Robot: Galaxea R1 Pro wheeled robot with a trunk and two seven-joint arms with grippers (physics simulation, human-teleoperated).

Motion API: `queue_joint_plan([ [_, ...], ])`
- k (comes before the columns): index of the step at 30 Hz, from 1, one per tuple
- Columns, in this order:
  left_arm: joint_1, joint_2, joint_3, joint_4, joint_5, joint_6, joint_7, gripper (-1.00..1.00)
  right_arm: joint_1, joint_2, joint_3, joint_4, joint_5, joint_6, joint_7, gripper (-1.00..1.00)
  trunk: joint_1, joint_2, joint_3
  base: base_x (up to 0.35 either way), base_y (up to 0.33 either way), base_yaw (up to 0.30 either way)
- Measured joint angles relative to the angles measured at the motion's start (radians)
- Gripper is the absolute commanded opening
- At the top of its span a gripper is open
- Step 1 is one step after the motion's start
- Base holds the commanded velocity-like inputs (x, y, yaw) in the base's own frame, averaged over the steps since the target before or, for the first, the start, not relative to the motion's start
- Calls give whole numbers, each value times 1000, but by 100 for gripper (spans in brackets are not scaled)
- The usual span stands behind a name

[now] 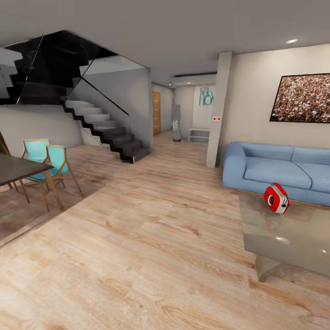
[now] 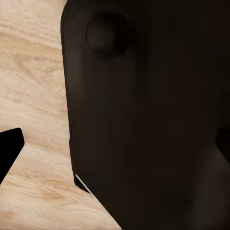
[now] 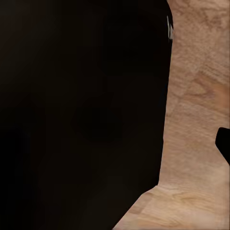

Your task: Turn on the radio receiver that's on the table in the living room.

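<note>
Red radio (image 1: 276,198) upright at far corner of glossy desk (image 1: 293,238), blue sofa (image 1: 279,170) just behind, teal chairs (image 1: 48,158) well apart across plank floor (image 1: 151,238), wrist views dark robot body over floor, claw opening on either arm cannot be told.

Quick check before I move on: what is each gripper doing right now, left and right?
Left gripper: cannot be told; the left wrist view shows a dark robot body over wood floor.
Right gripper: cannot be told; the right wrist view is similar.

One radio receiver (image 1: 276,198), two tables (image 1: 293,238), two teal chairs (image 1: 54,167).
</note>
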Motion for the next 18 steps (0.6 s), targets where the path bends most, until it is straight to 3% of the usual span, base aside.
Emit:
queue_joint_plan([
  [13, 74, -73, -1, 3, -5, 2, 1, 100, -74, 73, 0, 6, -4, 5, 6, 100, 0, 0, 0, 0, 0, 0],
  [18, 101, -75, 0, 3, -5, 2, 1, 100, -102, 87, 0, 5, -4, 6, 6, 100, 0, 0, 0, 0, 0, 0],
])
